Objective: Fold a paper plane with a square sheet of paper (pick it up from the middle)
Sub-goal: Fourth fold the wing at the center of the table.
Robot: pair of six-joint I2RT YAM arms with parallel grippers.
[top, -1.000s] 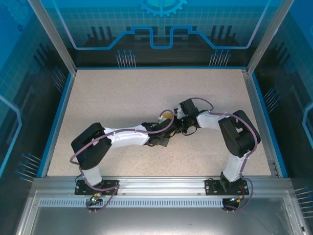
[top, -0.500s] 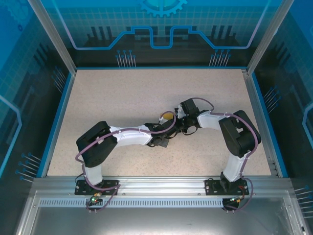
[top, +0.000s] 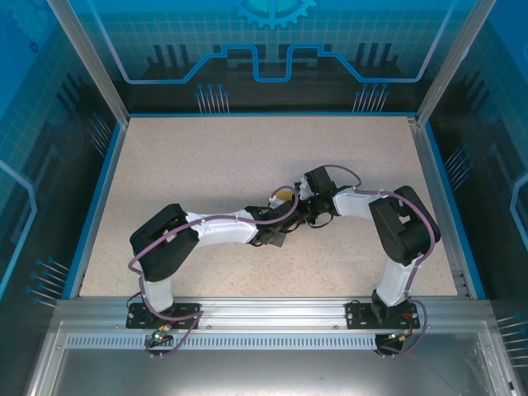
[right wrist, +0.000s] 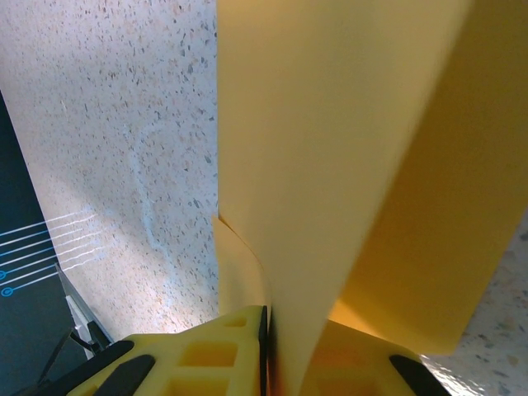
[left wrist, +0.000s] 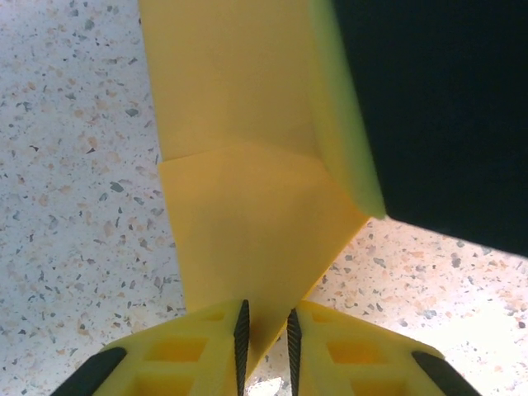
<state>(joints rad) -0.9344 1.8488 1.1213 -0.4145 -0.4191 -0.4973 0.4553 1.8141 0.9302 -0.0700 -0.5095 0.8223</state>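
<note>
we count one sheet of paper (top: 283, 196), orange-yellow and plain, hanging between two claws over the middle of the table (top: 206, 157), well apart from every edge. in the left wrist view it already carries a crease across it, with one flap lying over another and a pointed corner aimed down at the fingers.

the right claw (right wrist: 266, 328) is clamped on the sheet, its fingers pressed together with the paper rising straight out from between them. the left claw (left wrist: 264, 320) has its pads a narrow gap apart with that pointed corner sitting in the gap. to us they do not look pressed onto it yet.

we judge the paper very light, thin and limp. it bows and curls where nothing supports it, as the right wrist view shows. it should crease for good wherever it is pinched hard, and it could tear if the two arms pull against each other. smooth pads may let it slide. the best hold seems to be a small bite at a corner or beside the crease, with the span between the claws kept gently taut.
</note>
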